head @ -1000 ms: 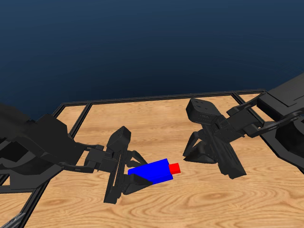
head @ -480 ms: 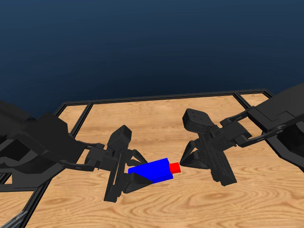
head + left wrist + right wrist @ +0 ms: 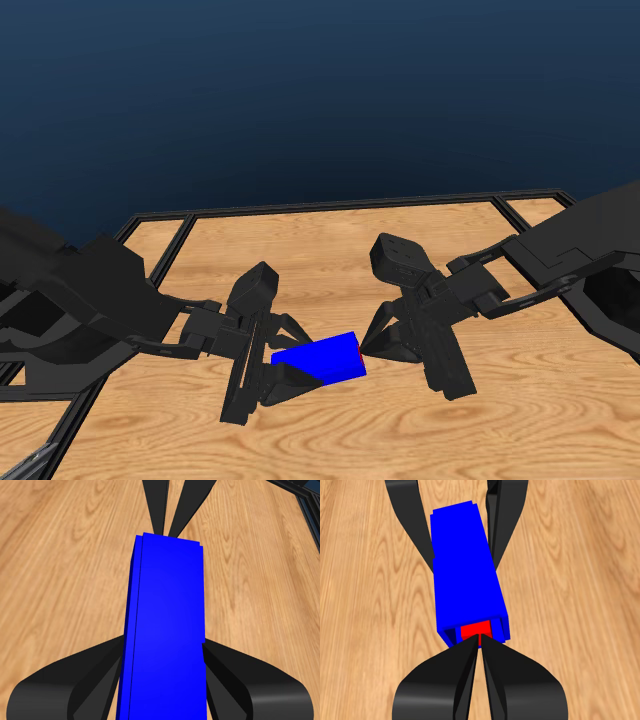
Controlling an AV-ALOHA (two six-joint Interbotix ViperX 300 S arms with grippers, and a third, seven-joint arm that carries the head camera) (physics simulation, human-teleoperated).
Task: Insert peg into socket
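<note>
1. Between the left gripper's [image 3: 290, 372] fingers [image 3: 95, 680] sits the blue socket [image 3: 320, 358], clamped on both flat sides.
2. Opposite, the right gripper's [image 3: 372, 342] fingers [image 3: 462, 672] are nearly closed, pushing against the red peg's end at the socket's open end.
3. Only the peg's end face shows, sunk inside the socket's mouth.
4. Socket and peg are held above the wooden bench [image 3: 330, 255], near its middle.
5. Both black arms reach inward from opposite bench edges.

Blue socket [image 3: 318, 359] clamped in left end effector [image 3: 283, 362], right end effector [image 3: 368, 345] at its end
</note>
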